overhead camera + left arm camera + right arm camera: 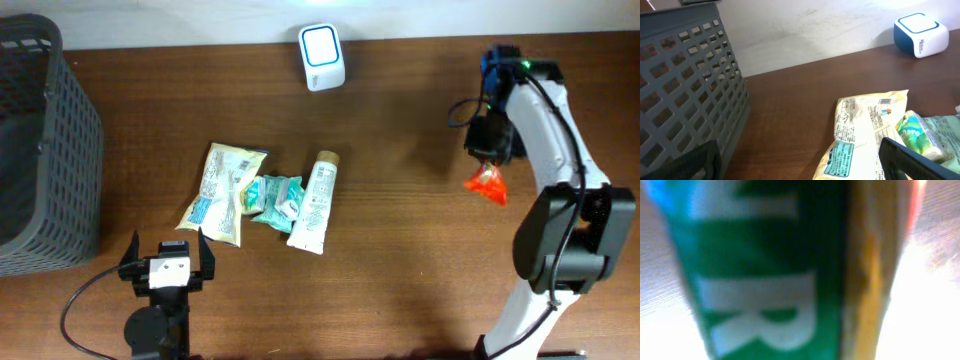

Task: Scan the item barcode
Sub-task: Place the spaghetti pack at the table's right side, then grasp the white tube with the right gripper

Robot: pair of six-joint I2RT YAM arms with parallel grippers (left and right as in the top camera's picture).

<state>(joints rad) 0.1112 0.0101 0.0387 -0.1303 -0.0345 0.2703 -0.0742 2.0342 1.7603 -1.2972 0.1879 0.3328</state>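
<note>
Far right of the barcode scanner (322, 56), our right gripper (488, 166) pinches an orange-red packet (487, 186), which we judge already scanned; our left gripper (168, 251) rests spread

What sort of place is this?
Probably a mock checkout bench: a white-and-blue barcode scanner, a grey basket, and an orange packet gripped by the right arm.

A dark brown wooden table (420, 260) stood below a plain white wall (180, 20), which ran along the table's far edge.
</note>
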